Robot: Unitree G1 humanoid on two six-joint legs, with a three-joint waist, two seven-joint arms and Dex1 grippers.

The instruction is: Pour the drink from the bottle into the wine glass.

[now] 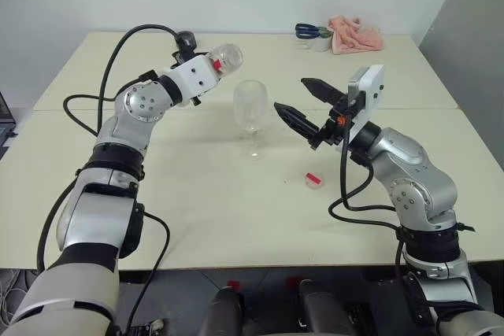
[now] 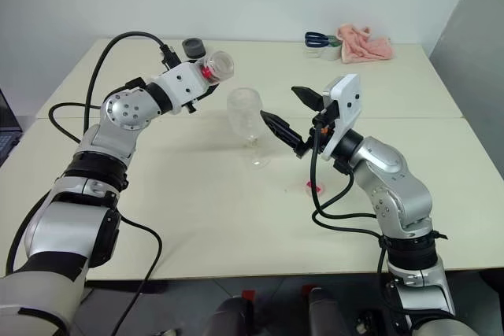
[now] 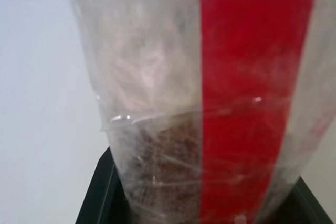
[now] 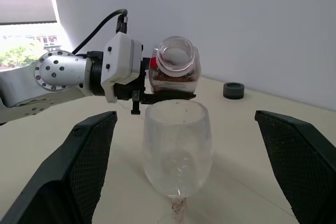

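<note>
two arms over a pale, smooth table [image 1: 236, 218], nothing crowding the middle. the left gripper [image 4: 157, 95] is clamped on the bottle [image 1: 226, 58], a clear crinkly plastic thing with a red label strip, held up in the air and tipped only partway, so its mouth still points up at a slant. its wide open mouth faces the right arm, up and just behind the rim of the wine glass [image 1: 251, 116]. the drink [image 4: 173, 80] sits reddish-brown along the low side. the glass stands upright mid-table, clear tulip bowl on a thin stem. the right gripper [image 1: 302, 101] hangs just beside it, black fingers spread wide with nothing between them. a small red-and-white cap [image 1: 314, 179] lies near the glass. pink cloth [image 1: 356, 34] and scissors [image 1: 313, 31] sit at the far edge.
</note>
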